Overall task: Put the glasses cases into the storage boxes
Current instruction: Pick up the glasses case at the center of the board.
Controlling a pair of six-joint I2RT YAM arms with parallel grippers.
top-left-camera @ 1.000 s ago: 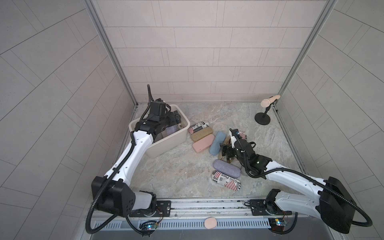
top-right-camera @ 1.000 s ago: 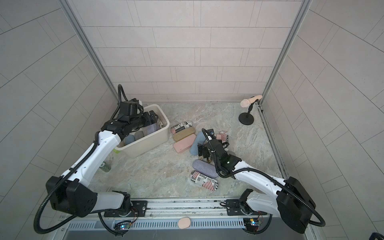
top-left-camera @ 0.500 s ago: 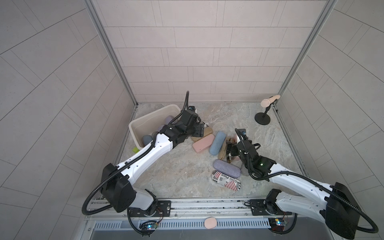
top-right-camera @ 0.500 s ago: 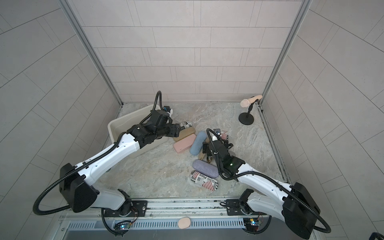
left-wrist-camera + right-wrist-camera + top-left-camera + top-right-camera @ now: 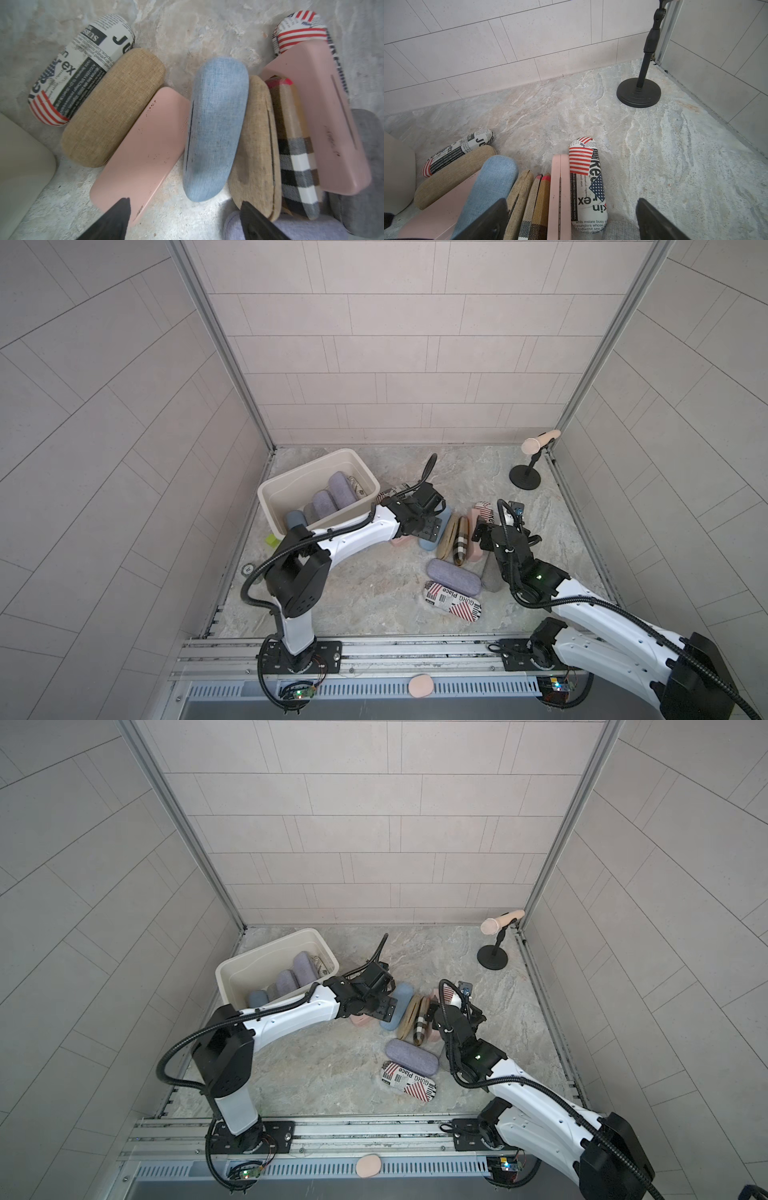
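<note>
Most cases (image 5: 453, 537) lie in a row mid-floor, with a few already in the bin (image 5: 307, 479) at far left. The left gripper (image 5: 185, 201) has swung from the bin and now hangs, jaws wide and empty, over the blue case (image 5: 216, 128) (likely its next pick). The right gripper (image 5: 571, 200), also spread and empty, hovers at the row's right end by the flag case (image 5: 583, 176).

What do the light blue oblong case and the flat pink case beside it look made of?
Light blue oblong case: woven cloth cover, matte, likely over a stiff shell; a denim-like weave shows. Flat pink case: smooth, slightly satin skin, perhaps plastic or faux leather; no weave, even colour, a few dark specks.
</note>
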